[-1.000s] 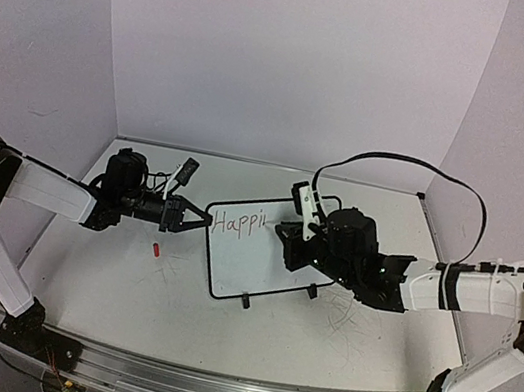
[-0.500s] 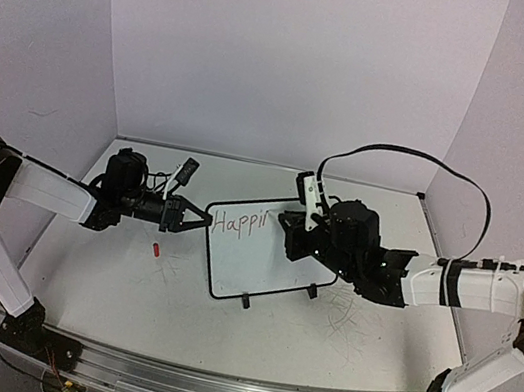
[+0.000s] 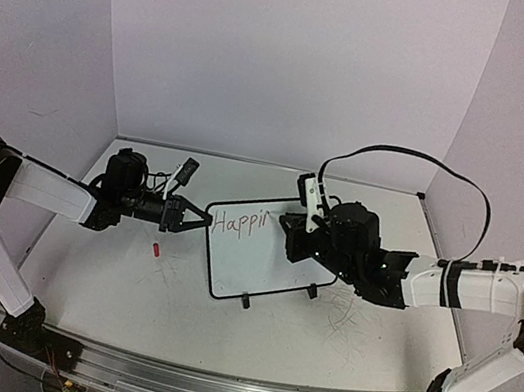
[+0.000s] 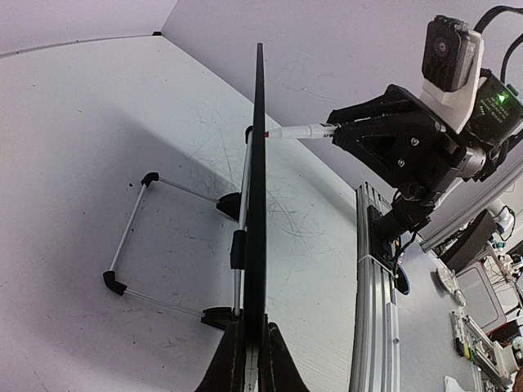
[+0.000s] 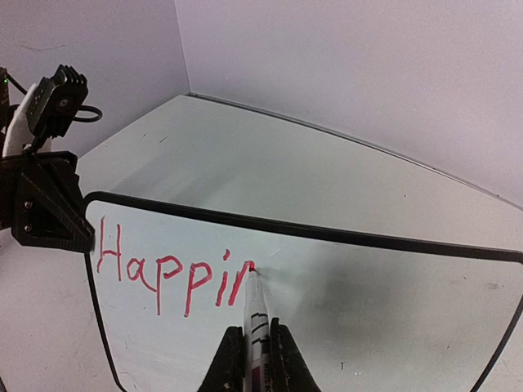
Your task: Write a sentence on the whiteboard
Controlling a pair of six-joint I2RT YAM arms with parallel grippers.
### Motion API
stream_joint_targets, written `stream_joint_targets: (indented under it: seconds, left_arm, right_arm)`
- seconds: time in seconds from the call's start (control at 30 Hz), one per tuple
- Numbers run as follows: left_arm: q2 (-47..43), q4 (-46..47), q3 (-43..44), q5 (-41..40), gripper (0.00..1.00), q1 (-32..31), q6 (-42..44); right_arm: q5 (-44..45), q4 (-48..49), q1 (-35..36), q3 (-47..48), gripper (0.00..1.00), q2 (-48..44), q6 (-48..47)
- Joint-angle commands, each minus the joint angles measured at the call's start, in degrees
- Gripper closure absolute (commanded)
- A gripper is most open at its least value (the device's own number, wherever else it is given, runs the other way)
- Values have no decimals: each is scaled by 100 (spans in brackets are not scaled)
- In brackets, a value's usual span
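Seeing my left gripper (image 3: 201,219) pinched shut on the left edge of the whiteboard (image 3: 260,267), which stands on its feet mid-table (image 3: 125,284). My right gripper (image 5: 252,353) is clamped round a marker (image 5: 257,314), tip touching the board right where the red sentence (image 5: 173,272) ends, reading "Happin"

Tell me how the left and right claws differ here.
The left claw is shut on the edge of the small black-framed white board; the right claw is shut on a slim white red-tipped marker. The left claw sits at the board's side; the right claw faces its front, marker tip at the red lettering. Both are shut.
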Motion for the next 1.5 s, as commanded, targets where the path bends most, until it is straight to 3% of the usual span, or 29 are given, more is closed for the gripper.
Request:
stream_joint_targets:
  seconds: [0.0, 0.63, 0.87, 1.47]
  left_arm:
    - [-93, -132, 137, 188, 100, -18, 93]
    - [-58, -132, 148, 189, 100, -18, 88]
    - [-91, -143, 149, 191, 100, -18, 87]
    - [-48, -159, 194, 205, 100, -18, 80]
  right_arm:
    - [28, -107, -30, -135, 100, -149, 128]
    - [-24, -148, -6, -254, 100, -227, 272]
    - [-238, 311, -62, -440, 100, -644, 32]
    - [-359, 311, -129, -216, 100, -285, -89]
